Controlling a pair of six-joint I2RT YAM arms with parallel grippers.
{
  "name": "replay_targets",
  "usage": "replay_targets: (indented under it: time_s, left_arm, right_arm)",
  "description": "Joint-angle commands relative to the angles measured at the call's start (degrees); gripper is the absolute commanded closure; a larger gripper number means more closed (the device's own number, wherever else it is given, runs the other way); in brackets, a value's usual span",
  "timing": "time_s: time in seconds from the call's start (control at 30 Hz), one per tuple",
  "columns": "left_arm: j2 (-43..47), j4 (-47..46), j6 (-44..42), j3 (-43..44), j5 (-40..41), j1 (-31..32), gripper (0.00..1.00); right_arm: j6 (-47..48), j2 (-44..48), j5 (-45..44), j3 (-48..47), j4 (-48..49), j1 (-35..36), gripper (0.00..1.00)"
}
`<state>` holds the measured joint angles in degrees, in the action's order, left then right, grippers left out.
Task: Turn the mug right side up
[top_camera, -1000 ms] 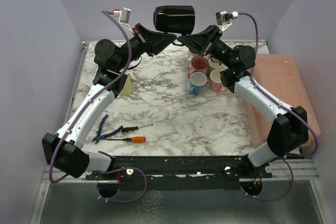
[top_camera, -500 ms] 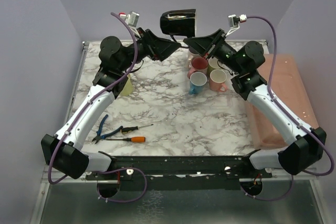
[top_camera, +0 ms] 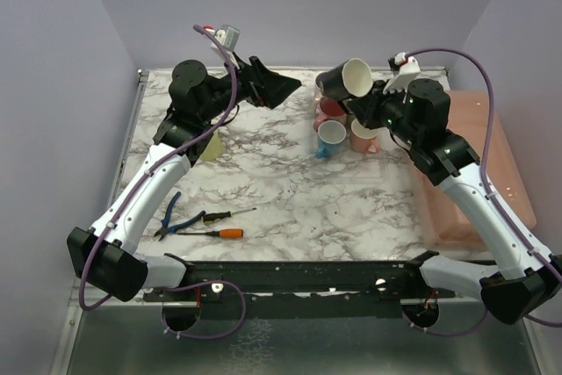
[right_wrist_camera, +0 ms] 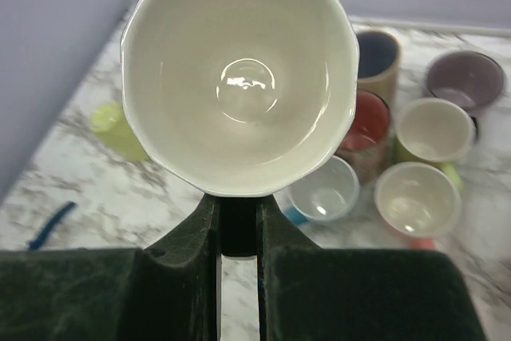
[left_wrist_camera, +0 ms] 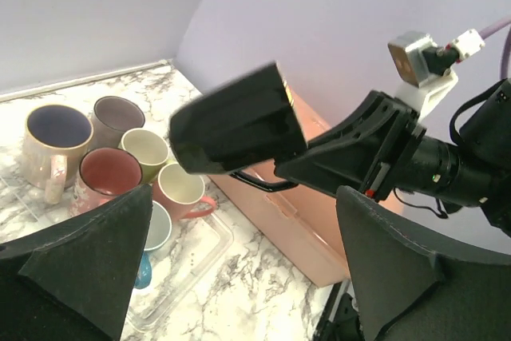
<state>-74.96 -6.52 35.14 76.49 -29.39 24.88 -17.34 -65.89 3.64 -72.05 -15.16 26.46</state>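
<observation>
- Top external view: the black mug point(top_camera: 332, 83) hangs in the air in the upper middle of the frame, clear of the tabletop point(top_camera: 281, 182) and above a cluster of other mugs.
- It lies tilted on its side, with its white inside turned up and to the right, towards the camera.
- The right end effector point(top_camera: 369, 98) is clamped on the mug's handle. In the right wrist view its two fingers point(right_wrist_camera: 180, 277) sit pressed together on the handle at the bottom of the frame, and the mug's open mouth fills the upper middle.
- The left end effector point(top_camera: 285, 90) is in the upper middle, just left of the mug and apart from it. Its jaws stand wide apart with nothing between them.
- In the left wrist view the dark fingers point(left_wrist_camera: 88, 269) fill the lower corners, and the mug shows beyond them in the centre, black side towards the camera.
- Below the held mug, a red mug point(top_camera: 334, 109), a blue mug point(top_camera: 331, 136) and a pink mug point(top_camera: 363, 133) stand upright close together.
- A pink bin point(top_camera: 479, 155) runs along the right edge of the tabletop.
- A yellow-green cup point(top_camera: 211, 142) sits at centre left, beside the left arm.
- Blue-handled pliers point(top_camera: 171, 217), a black screwdriver point(top_camera: 230, 214) and an orange screwdriver point(top_camera: 224, 233) lie at lower left.
</observation>
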Motion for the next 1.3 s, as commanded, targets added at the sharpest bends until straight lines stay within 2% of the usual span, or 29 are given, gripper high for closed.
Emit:
replay_targets:
  time_s: [0.0, 0.1, 0.17, 0.47, 0.7, 0.9, 1.27]
  left_arm:
    - [0.73, 1.86, -1.91, -0.28, 3.33, 0.25, 0.04]
    - [-0.34, 3.09, -2.31, -0.35, 4.52, 0.27, 0.04]
    - [-0.8, 3.95, -2.74, -0.54, 5.66, 0.25, 0.03]
    - [-2.78, 7.94, -5.22, -0.02, 8.29, 0.29, 0.03]
    - [-3.9, 9.56, -6.36, 0.63, 9.93, 0.2, 0.03]
    - [-4.39, 10.19, -7.45, 0.88, 10.83, 0.18, 0.03]
    - [-5.38, 11.53, -9.39, 1.9, 12.28, 0.23, 0.03]
  right_arm:
    - [11.57, 4.04, -12.06, -0.88, -10.33, 0.0, 1.0]
    - [10.69, 4.12, -20.47, 1.32, -14.31, 0.0, 0.99]
    - [9.95, 3.61, -23.06, 2.46, -16.88, 0.01, 0.99]
    - [13.26, 4.42, -18.65, 7.8, -22.14, 0.04, 0.99]
    - [16.75, 1.52, -15.38, 11.57, -21.34, 0.0, 1.0]
    - [20.11, 0.18, -13.26, 15.7, -15.6, 0.0, 0.99]
    - [26.01, -6.83, -15.89, 18.62, -7.83, -1.26, 1.0]
